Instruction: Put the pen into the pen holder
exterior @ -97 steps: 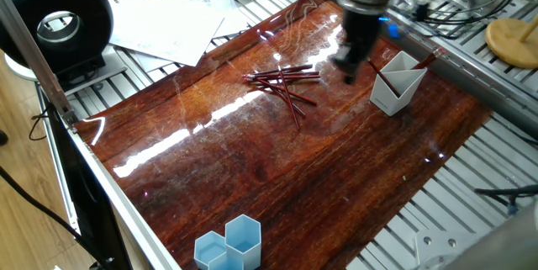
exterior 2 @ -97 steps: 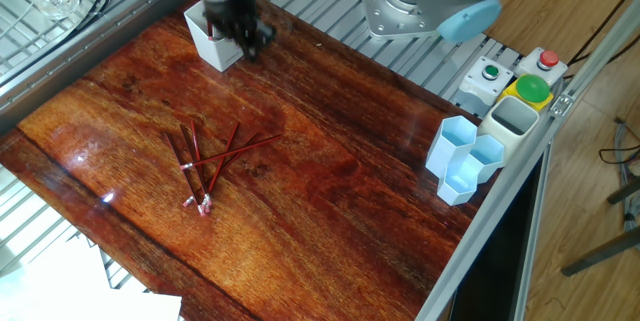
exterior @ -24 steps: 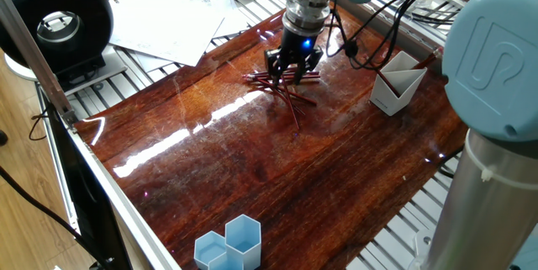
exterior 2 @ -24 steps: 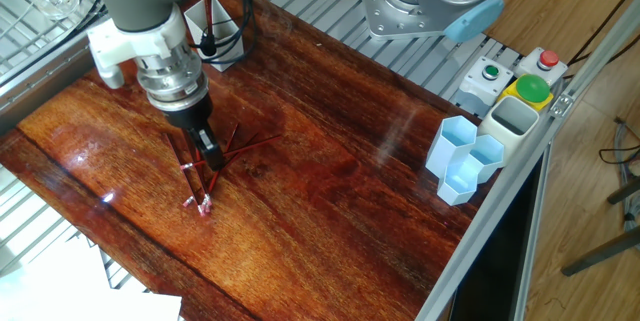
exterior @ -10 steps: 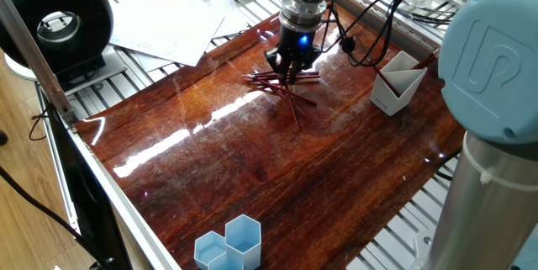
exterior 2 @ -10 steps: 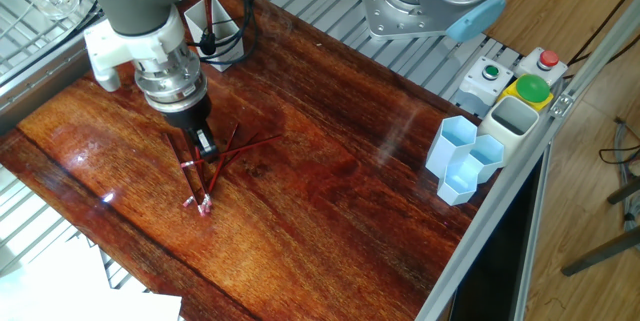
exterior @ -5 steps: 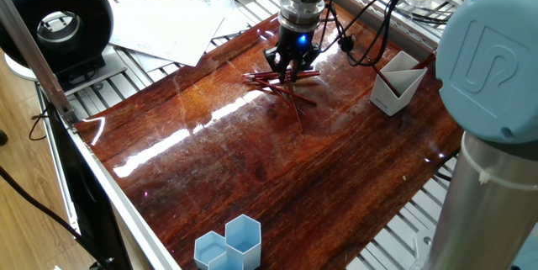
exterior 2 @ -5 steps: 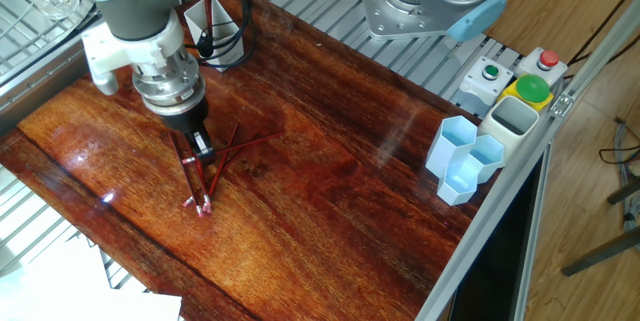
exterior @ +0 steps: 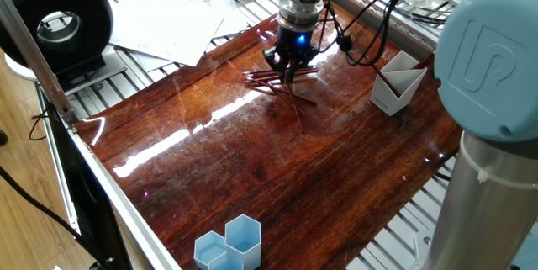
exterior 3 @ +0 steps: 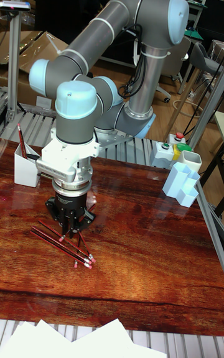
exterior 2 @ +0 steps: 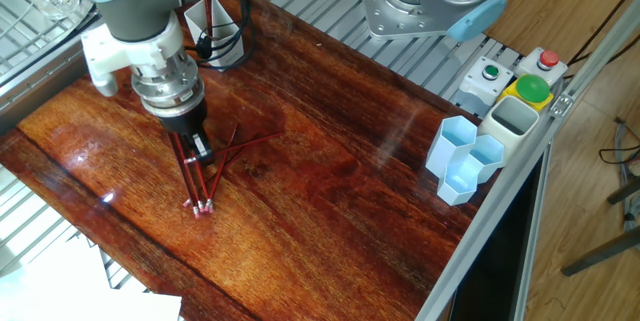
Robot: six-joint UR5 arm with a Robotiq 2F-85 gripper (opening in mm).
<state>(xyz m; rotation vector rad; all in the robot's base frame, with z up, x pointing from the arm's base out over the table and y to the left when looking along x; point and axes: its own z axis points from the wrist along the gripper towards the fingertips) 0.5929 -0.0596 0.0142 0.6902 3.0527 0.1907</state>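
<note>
Jaws point(exterior 2: 196, 148) slightly open among pens point(exterior 2: 197, 176), lowered vs earlier; holder point(exterior: 395, 85) w/ pen apart

Gripper point(exterior 3: 70, 232) points straight down over a loose pile of red pens point(exterior 3: 60, 245) on the wooden table point(exterior 3: 143, 252); fingertips sit among the pens, grip not discernible. White pen holder point(exterior 3: 26, 169) stands at far left, one red pen upright inside. Light blue cups point(exterior 3: 182, 186) at right, button box point(exterior 3: 167, 153) behind them. White paper point(exterior 3: 87, 338) at front edge.

dark red pens point(exterior 2: 205, 166), white pen holder point(exterior: 396, 87)
</note>
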